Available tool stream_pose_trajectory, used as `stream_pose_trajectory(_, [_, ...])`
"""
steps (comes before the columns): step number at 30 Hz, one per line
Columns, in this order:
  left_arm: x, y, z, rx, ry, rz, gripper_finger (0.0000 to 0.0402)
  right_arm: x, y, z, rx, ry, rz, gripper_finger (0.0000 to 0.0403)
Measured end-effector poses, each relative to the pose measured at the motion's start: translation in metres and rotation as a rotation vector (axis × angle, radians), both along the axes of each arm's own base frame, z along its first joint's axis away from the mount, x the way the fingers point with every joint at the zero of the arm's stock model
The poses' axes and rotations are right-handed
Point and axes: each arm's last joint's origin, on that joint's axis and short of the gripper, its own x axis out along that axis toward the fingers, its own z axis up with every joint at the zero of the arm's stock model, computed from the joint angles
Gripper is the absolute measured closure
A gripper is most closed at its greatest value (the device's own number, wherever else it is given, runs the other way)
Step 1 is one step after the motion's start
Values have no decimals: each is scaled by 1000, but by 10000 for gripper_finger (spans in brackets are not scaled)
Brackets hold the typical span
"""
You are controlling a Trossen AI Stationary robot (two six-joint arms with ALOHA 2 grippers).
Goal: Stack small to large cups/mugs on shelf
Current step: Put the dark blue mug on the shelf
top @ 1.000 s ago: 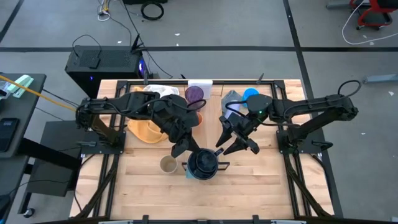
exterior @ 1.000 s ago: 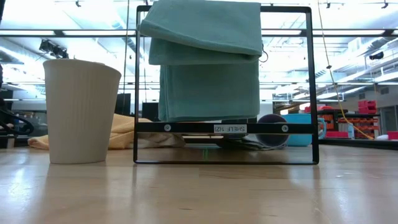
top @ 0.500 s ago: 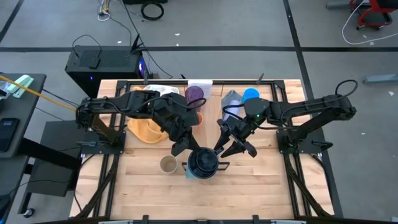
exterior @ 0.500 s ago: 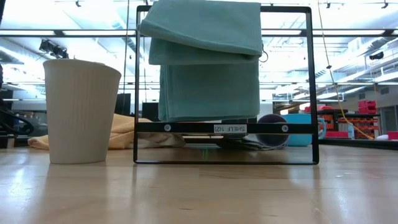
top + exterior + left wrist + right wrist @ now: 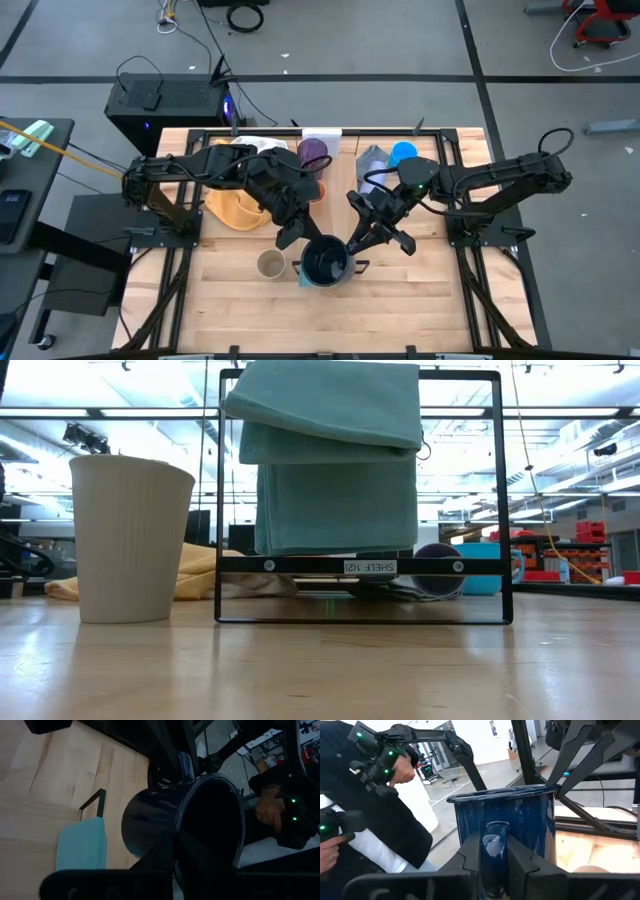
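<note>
Navy mug [image 5: 326, 264] is near the front-middle of the worktop [image 5: 420, 300], right over the black frame rack w/ the teal towel [image 5: 330, 455] draped on it. Both arms are on it at once. Left gripper [image 5: 296, 238] has its fingers pinched together on the mug's rim: left wrist view shows one finger [image 5: 200, 852] inside the mouth of the mug [image 5: 185, 822] and the mug tipped sideways in that pic. Right gripper [image 5: 357, 243] comes in from the other side, fingers [image 5: 520, 862] clamped either side of the mug handle [image 5: 492, 847], mug body [image 5: 512, 817] upright right behind it. So two grips on one mug, can't tell if it's resting on anything underneath.

Beige cup [image 5: 270, 264] stands upright just beside the mug on the left-arm side, not touching afaict; low view has it [image 5: 130, 538] big in the foreground next to the rack.

Further back: purple tumbler [image 5: 314, 151] at the far edge, bright blue mug [image 5: 403, 152] by the grey cloth [image 5: 372, 160], yellow cloth [image 5: 235, 210] under the left arm. Person w/ handheld controllers [image 5: 380, 765] visible beyond the worktop in the right wrist view.
</note>
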Motion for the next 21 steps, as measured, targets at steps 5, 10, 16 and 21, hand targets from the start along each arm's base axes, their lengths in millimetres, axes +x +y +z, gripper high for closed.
stream_pose_trajectory(5, [0, 0, 0, 1, -2, 1, 388, 0, 3, -1, -16, -6, 7, 353])
stream_pose_trajectory(10, [0, 0, 0, -6, 2, 9, 388, -1, 9, -1, -48, -25, -5, 353])
stream_pose_trajectory(16, [0, 2, 1, 33, -8, 64, 375, -2, 8, 0, -60, -30, -31, 353])
stream_pose_trajectory(21, [2, 2, 5, 67, -72, 72, 361, -3, 8, -1, -61, -18, -28, 353])
